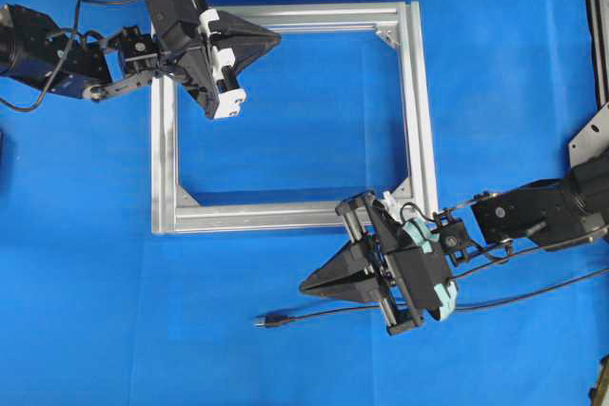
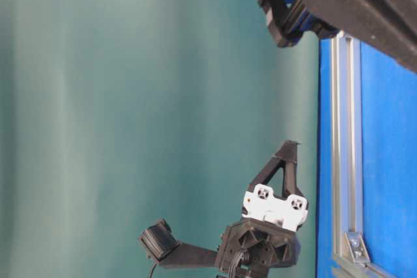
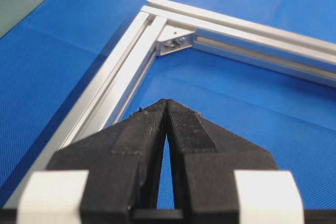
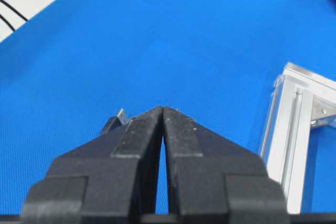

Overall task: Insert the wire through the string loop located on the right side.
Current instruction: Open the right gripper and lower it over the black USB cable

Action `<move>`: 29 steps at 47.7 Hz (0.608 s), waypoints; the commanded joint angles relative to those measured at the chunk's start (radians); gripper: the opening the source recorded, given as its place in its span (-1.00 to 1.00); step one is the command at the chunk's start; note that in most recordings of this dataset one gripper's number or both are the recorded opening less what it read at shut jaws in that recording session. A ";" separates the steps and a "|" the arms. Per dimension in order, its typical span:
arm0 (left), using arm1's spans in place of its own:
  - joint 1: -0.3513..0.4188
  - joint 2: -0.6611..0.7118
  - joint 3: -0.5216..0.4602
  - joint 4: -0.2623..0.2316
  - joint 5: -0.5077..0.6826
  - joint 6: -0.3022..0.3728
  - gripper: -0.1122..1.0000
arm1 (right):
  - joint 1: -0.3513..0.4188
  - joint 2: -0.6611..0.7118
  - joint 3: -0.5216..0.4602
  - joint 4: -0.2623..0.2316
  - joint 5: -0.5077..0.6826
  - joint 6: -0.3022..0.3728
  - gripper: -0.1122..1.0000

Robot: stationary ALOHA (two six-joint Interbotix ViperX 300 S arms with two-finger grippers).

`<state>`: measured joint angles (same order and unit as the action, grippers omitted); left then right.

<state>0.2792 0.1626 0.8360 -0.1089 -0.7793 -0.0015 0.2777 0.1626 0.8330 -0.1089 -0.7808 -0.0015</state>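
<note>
1. Blue cloth covers the desk (image 1: 86, 263); table-level view shows a plain teal backdrop behind it.
2. Silver aluminium frame (image 1: 419, 102) lies flat mid-desk, square, with corner brackets inside the corners.
3. Left tool (image 1: 274, 40) hovers over the frame's top-left corner, tips pointing right along the top bar. Fingers pressed together, nothing between them; left wrist view confirms the tips meet, only a thin slit further back.
4. Left wrist view: frame corner with bracket (image 3: 176, 39) ahead of the tips, well apart from them.
5. Right tool (image 1: 306, 286) sits below the frame's bottom-right corner, tips pointing left. Fingers together, empty; right wrist view shows the tips touching.
6. Wire (image 1: 324, 312) lies on the cloth below the right tool, running in from the right edge and passing under the tool body. Plug tip (image 1: 270, 320) rests left of and just below the tool tips, near them but not touching.
7. Right wrist view: plug tip (image 4: 114, 122) peeks out beside the left finger, on the cloth beneath it. Frame corner (image 4: 294, 129) at right.
8. String loop (image 1: 390, 204): small whitish bit at the frame's bottom-right corner, just beside the right tool's body; too small to tell its shape. Wire is outside the frame, apart from the loop.
</note>
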 commanded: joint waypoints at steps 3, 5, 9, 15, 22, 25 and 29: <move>0.003 -0.038 -0.025 0.012 0.060 0.002 -0.79 | 0.021 -0.055 -0.015 0.000 0.011 -0.002 -0.81; 0.005 -0.037 -0.028 0.012 0.072 0.000 -0.79 | 0.023 -0.058 -0.017 0.000 0.025 0.000 -0.88; 0.005 -0.038 -0.029 0.017 0.074 0.002 -0.79 | 0.025 -0.061 -0.017 0.000 0.037 0.008 -0.90; 0.005 -0.038 -0.034 0.017 0.074 0.002 -0.79 | 0.032 -0.064 -0.018 0.002 0.044 0.020 -0.90; 0.005 -0.038 -0.037 0.018 0.072 0.002 -0.79 | 0.038 -0.066 -0.017 0.000 0.044 0.046 -0.90; 0.005 -0.038 -0.037 0.018 0.069 0.002 -0.79 | 0.038 -0.066 -0.015 0.000 0.044 0.054 -0.89; 0.005 -0.038 -0.038 0.018 0.064 0.002 -0.79 | 0.037 -0.066 -0.017 0.000 0.048 0.058 -0.83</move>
<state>0.2823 0.1565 0.8145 -0.0936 -0.7026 -0.0015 0.3145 0.1258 0.8330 -0.1089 -0.7332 0.0552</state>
